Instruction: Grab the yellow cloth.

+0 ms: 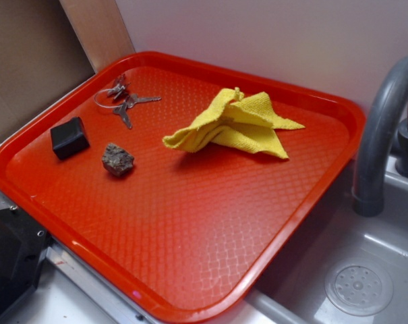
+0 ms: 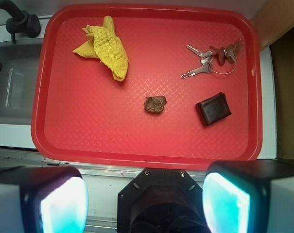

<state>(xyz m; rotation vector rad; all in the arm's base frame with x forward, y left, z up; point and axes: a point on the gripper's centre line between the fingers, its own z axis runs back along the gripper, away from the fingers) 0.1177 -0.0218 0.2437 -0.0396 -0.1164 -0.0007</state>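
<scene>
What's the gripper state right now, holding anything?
Gripper: open and empty, fingers spread wide apart, hovering off the near edge of the red plastic tray. The bright yellow woven cloth lies untouched on the tray.

Cloth [image 1: 234,123], rock [image 1: 117,159], keys [image 1: 125,100] and box [image 1: 69,138] lie apart on tray [image 1: 210,223].

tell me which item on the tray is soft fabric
The yellow cloth, crumpled near the tray's faucet-side edge. The rock, black block and keys are all rigid.
</scene>
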